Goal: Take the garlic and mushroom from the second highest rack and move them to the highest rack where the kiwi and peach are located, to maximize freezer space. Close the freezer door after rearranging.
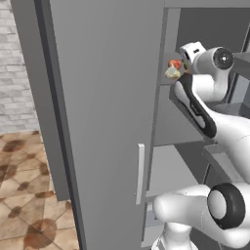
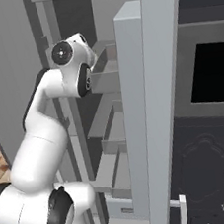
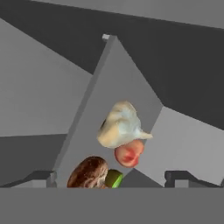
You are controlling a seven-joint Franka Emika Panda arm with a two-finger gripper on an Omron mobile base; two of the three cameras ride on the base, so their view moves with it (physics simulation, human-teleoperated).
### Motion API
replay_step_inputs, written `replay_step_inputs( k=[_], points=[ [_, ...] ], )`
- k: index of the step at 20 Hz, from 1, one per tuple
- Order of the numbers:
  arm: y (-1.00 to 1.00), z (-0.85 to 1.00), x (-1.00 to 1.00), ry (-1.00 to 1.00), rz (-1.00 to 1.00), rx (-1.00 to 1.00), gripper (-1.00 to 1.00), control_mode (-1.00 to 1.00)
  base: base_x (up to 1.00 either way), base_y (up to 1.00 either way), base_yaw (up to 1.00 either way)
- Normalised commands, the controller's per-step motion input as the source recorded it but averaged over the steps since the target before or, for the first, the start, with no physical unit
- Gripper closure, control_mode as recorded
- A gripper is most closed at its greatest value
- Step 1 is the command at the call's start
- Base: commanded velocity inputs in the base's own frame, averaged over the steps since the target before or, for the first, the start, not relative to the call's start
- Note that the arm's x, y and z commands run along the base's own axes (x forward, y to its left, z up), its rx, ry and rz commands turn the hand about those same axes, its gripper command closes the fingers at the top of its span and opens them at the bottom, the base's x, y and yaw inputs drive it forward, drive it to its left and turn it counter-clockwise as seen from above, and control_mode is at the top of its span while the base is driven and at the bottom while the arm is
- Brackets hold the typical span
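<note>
**Food sits together on the top rack**

The gripper is wide open and holds nothing; its two tips stand far apart at 7 and 5 o'clock in the hand view. The garlic rests on the top rack, touching the peach just below it. The mushroom lies at 7 o'clock from the garlic, with the green kiwi beside it. The freezer door stands open.
</note>
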Motion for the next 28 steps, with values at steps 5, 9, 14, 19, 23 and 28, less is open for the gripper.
replay_step_inputs(
  k=[5, 9, 14, 19, 23, 28],
  points=[
    [0.51, 0.31, -0.84, 0.00, 0.00, -0.02, -1.00, -1.00, 0.00, 0.00, 0.00],
    [0.06, 0.36, -1.00, 0.00, -0.06, 0.08, -1.00, -1.00, 0.00, 0.00, 0.00],
    [0.00, 0.35, -1.00, 0.03, -0.18, 0.34, -1.00, -1.00, 0.00, 0.00, 0.00],
    [0.14, 0.12, -0.99, 0.09, -0.35, 0.62, -1.00, -1.00, 0.00, 0.00, 0.00],
    [0.31, 0.00, -0.86, 0.03, -0.43, 0.80, -1.00, -1.00, 0.00, 0.00, 0.00],
    [0.33, 0.00, -0.80, 0.00, -0.46, 0.83, -1.00, -1.00, 0.00, 0.00, 0.00]
  ],
)
